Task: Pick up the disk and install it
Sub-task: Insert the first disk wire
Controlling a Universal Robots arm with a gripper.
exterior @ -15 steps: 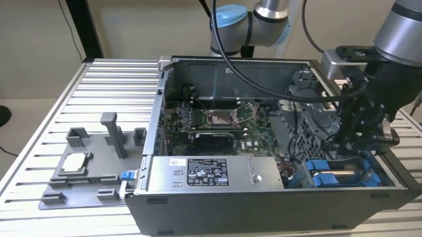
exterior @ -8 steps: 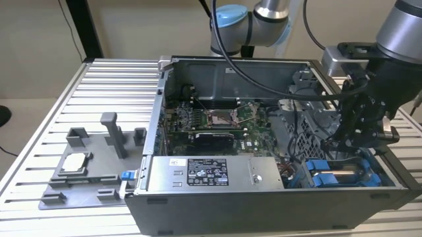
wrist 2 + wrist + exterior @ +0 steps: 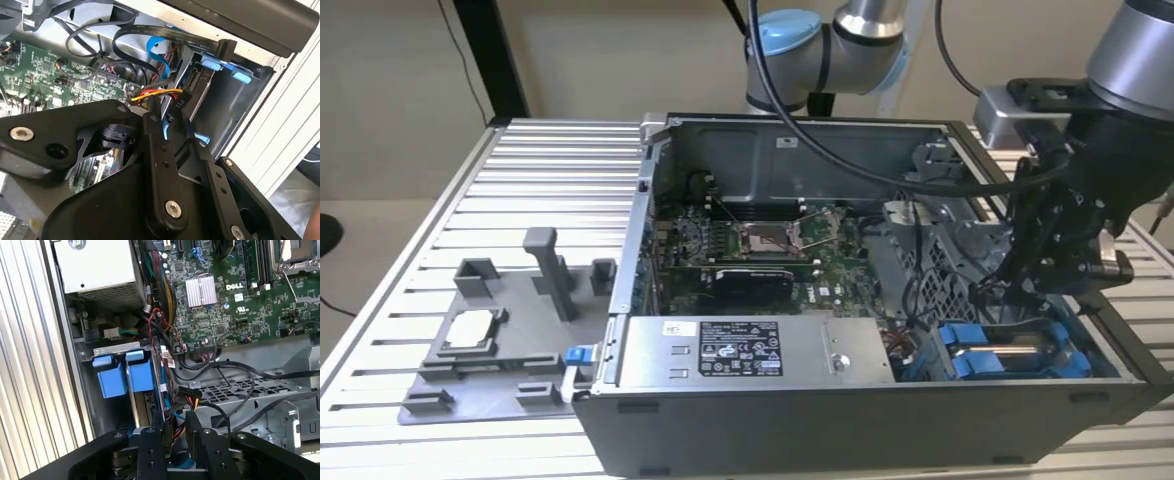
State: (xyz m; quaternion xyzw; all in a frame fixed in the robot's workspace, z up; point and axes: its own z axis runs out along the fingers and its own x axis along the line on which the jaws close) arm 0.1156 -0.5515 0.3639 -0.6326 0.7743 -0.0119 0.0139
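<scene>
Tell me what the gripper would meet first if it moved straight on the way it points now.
Most likely the black connector with yellow and red wires, which lies just ahead of the gripper, near the drive bay. Depth is unclear, so it might pass beside it.

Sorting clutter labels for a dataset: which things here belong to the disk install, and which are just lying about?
Job: black gripper; silver rectangular disk in bright blue plastic carrier; open grey metal computer case.
Lying about: small flat silver square chip; grey plastic fixture; large silver labelled box.
</scene>
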